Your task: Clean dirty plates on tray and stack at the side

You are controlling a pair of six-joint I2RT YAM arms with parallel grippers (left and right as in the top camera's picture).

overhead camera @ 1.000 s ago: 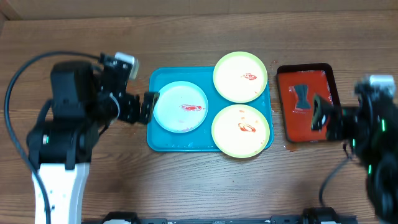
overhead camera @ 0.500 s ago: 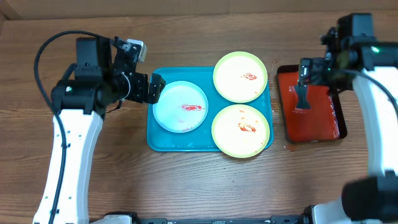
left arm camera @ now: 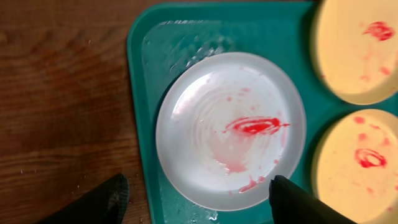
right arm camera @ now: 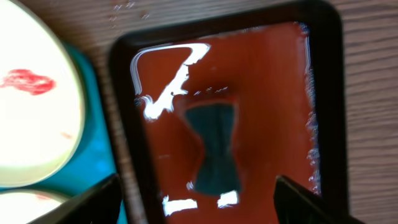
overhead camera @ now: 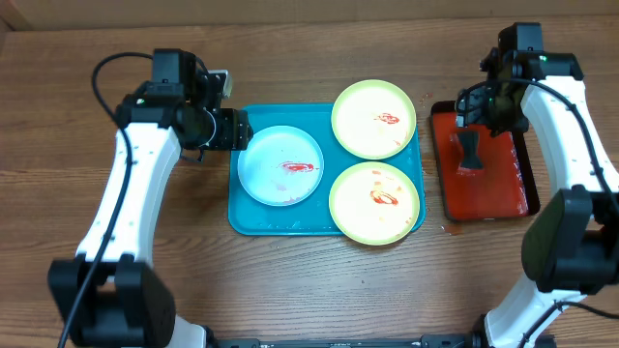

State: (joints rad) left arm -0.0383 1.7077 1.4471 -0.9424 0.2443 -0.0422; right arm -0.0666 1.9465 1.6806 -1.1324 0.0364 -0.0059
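While left tool (left arm camera: 197, 183), right tool (right arm camera: 198, 180) both gape open, glossy round sauce-smeared plates (overhead camera: 280, 166) lie on turquoise tray (overhead camera: 290, 222).

setting: robotics lab bench | evidence: two white robot arms (overhead camera: 121, 203) mounted at plain wooden table (overhead camera: 290, 290)

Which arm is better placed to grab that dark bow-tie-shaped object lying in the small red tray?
Right. The right gripper hangs open directly above the dark bow-tie-shaped object in the small red tray. The left gripper is over the pale blue-white round plate on the turquoise tray.
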